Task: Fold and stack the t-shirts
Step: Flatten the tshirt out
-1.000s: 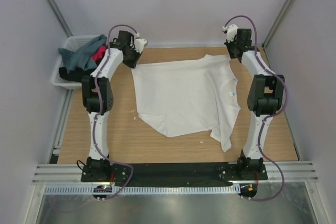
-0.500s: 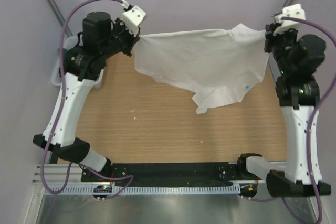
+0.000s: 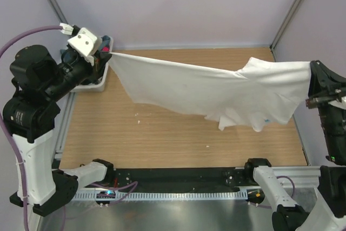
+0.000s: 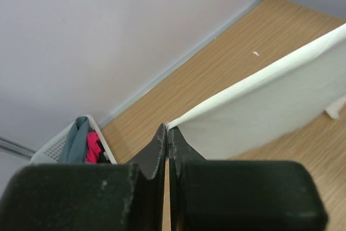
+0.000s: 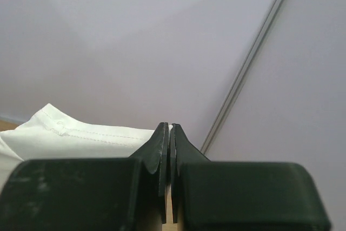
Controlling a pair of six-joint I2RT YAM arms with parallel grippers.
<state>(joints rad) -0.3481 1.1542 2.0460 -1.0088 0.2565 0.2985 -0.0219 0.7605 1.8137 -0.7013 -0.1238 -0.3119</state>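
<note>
1. Top external view: the white t-shirt (image 3: 216, 93) hangs stretched in the air between the two arms, over the wooden table (image 3: 162, 139). Its top edge is pulled taut. The lower part sags in loose folds toward the right side, and I cannot tell whether the lowest fold brushes the wood.
2. Progress, as I judge it: early. This shirt has no fold in it and there is no stack anywhere on the table.
3. Left to do: lay this shirt flat, fold it and set it down, then handle the others. The white lattice basket (image 3: 89, 86) at the far left edge holds a grey-teal shirt (image 4: 80, 136) and a pink-red shirt (image 4: 93, 147), bundled and unfolded.
4. Left gripper (image 3: 105, 56): jaws pressed together, pinching the white shirt's left corner. In the left wrist view the cloth edge starts right at the fingertips.
5. Right gripper (image 3: 312, 71): jaws closed to a hairline slit, clamped on the shirt's right end. In the right wrist view a stitched hem runs straight into the tips.
</note>
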